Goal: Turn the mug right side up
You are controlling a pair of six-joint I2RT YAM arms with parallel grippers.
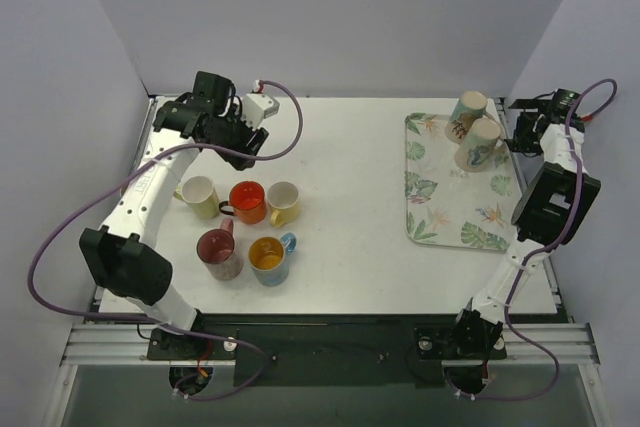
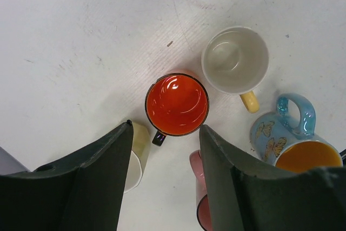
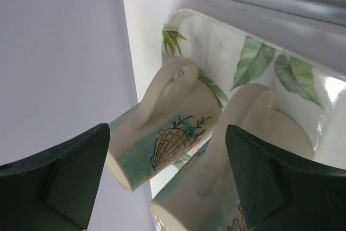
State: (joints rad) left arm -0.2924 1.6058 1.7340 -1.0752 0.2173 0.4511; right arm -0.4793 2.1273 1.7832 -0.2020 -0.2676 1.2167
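Note:
Two tall cream mugs with shell prints stand close together on the leaf-patterned tray [image 1: 440,217] at the back right. The rear mug [image 1: 466,115] [image 3: 162,150] and the nearer mug [image 1: 480,144] [image 3: 227,177] both show flat closed ends on top, so they look mouth-down. My right gripper [image 1: 517,134] [image 3: 167,129] hangs beside them near the tray's right edge. It is open, its fingers frame both mugs and nothing is held. My left gripper [image 1: 240,152] [image 2: 166,128] is open and empty above the upright mugs on the left.
Several upright mugs stand at the left: orange [image 2: 177,105], cream with a yellow handle [image 2: 235,60], blue with butterflies [image 2: 286,139], pink [image 2: 195,171] and pale yellow [image 2: 139,144]. Walls close in on the left, back and right. The tray's back corner [image 3: 178,20] lies near the table edge.

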